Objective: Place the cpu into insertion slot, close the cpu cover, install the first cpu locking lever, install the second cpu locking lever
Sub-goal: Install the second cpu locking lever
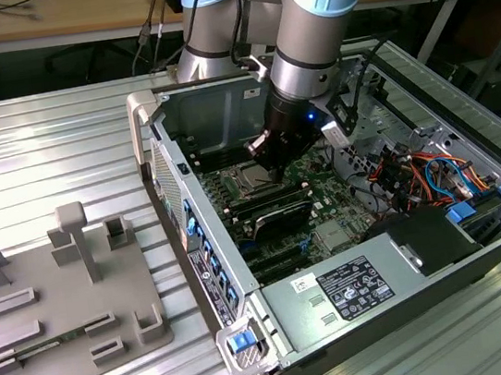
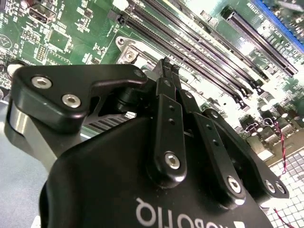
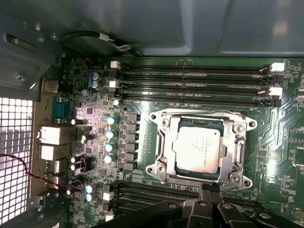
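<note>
1. The cpu [image 3: 198,148] is already sitting in the insertion slot [image 3: 166,159], just ahead of the gripper [image 3: 209,197] in the first wrist view, so step 1 of 4 is looking done.
2. The cpu cover [image 3: 235,145] is appearing to lie flat around the chip, its thin silver frame ringing the dull metal top; I am judging it closed, though how firmly it is seated cannot be told.
3. I cannot make out either of the 2 locking levers clearly, so I am taking them as the work left.
4. The gripper [image 2: 166,71] is holding nothing; its black fingertips are pressing together into a narrow point, hovering just above the green motherboard [image 2: 61,33] near the socket edge.
5. In the exterior view the gripper [image 1: 269,152] is reaching down inside the open grey metal computer case [image 1: 246,291], which is resting on a ribbed aluminium counter [image 1: 40,152].
6. Long black memory slots [image 3: 194,78] are lying on the far side of the socket from the gripper.
</note>
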Robot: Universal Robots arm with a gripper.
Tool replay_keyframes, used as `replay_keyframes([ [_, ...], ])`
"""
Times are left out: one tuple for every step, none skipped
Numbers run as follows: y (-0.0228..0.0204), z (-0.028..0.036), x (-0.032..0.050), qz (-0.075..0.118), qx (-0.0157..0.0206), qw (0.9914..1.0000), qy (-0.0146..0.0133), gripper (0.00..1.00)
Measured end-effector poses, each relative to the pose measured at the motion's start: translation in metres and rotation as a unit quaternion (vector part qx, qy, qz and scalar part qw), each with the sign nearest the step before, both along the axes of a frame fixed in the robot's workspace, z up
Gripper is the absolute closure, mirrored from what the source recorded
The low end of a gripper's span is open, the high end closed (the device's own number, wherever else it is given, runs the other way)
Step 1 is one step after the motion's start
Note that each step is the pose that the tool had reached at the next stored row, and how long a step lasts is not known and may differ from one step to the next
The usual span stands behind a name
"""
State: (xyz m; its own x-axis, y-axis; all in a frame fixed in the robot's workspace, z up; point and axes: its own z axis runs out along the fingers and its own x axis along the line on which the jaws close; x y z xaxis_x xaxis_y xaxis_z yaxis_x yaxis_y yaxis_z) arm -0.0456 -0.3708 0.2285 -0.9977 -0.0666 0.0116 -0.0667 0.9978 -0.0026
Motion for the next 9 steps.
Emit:
replay_keyframes([
  [-0.0013,0.0008,0.0000,0.000,-0.0005,1.00000,0.0000,0.89],
  [-0.0020,0.0013,0.0000,0.000,-0.0009,1.00000,0.0001,0.89],
  [-0.0027,0.0019,0.0001,0.000,-0.0013,1.00000,0.0003,0.89],
  [-0.0037,0.0030,0.0001,0.000,-0.0019,1.00000,0.0005,0.89],
  [-0.0046,0.0035,0.0001,0.000,-0.0021,1.00000,0.0006,0.89],
  [-0.0056,0.0039,0.0001,0.000,-0.0022,1.00000,0.0008,0.89],
  [-0.0065,0.0042,0.0001,0.000,-0.0022,1.00000,0.0011,0.89],
  [-0.0078,0.0043,0.0001,0.000,-0.0022,1.00000,0.0016,0.89],
  [-0.0089,0.0043,0.0001,-0.001,-0.0022,0.99999,0.0022,0.89],
])
